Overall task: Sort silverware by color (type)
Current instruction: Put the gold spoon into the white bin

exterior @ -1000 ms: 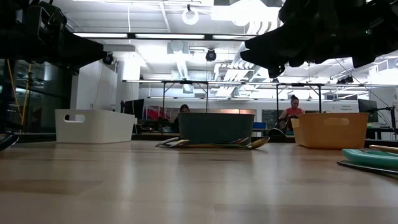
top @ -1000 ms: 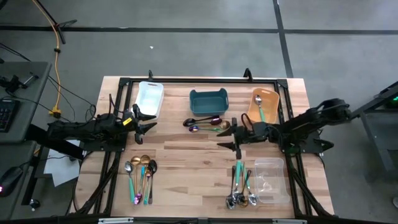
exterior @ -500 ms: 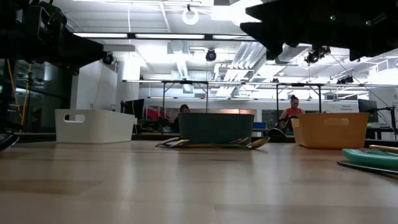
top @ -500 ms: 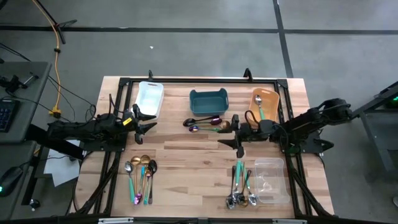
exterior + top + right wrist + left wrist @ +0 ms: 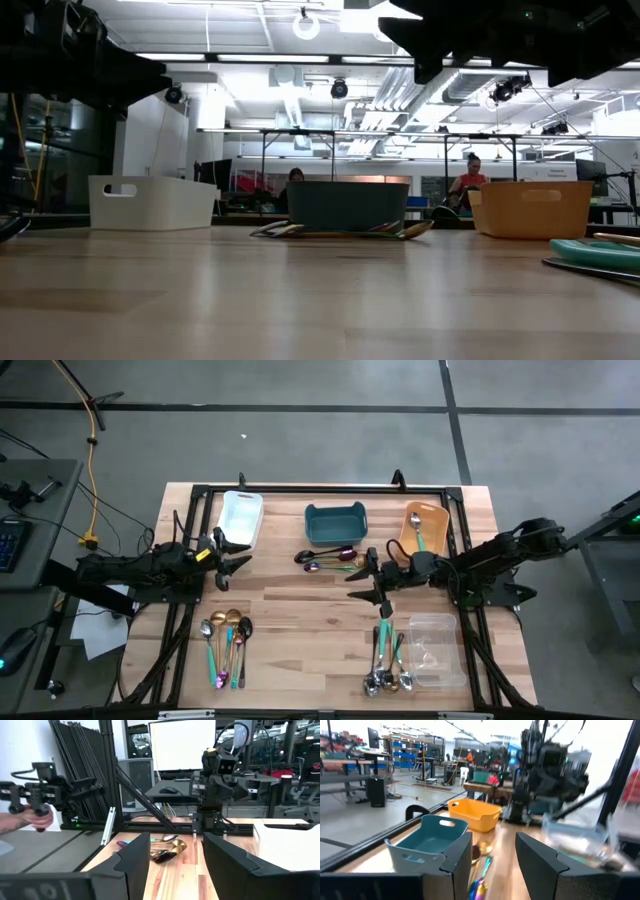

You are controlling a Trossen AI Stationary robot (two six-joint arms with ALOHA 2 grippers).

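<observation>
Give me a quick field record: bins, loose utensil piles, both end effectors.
white bin: appears empty
teal bin: appears empty
orange bin: one teal-handled utensil
clear bin: contents unclear
utensil piles: beside teal bin; front left; beside clear bin
left end effector: open, empty
right end effector: open, empty

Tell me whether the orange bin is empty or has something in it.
Not empty. From above, the orange bin near the table's back right corner holds one teal-handled spoon lying along its floor; nothing else shows inside.

Left claw [image 5: 237,554] and right claw [image 5: 372,584] both hover above the table, jaws apart, empty.
</observation>
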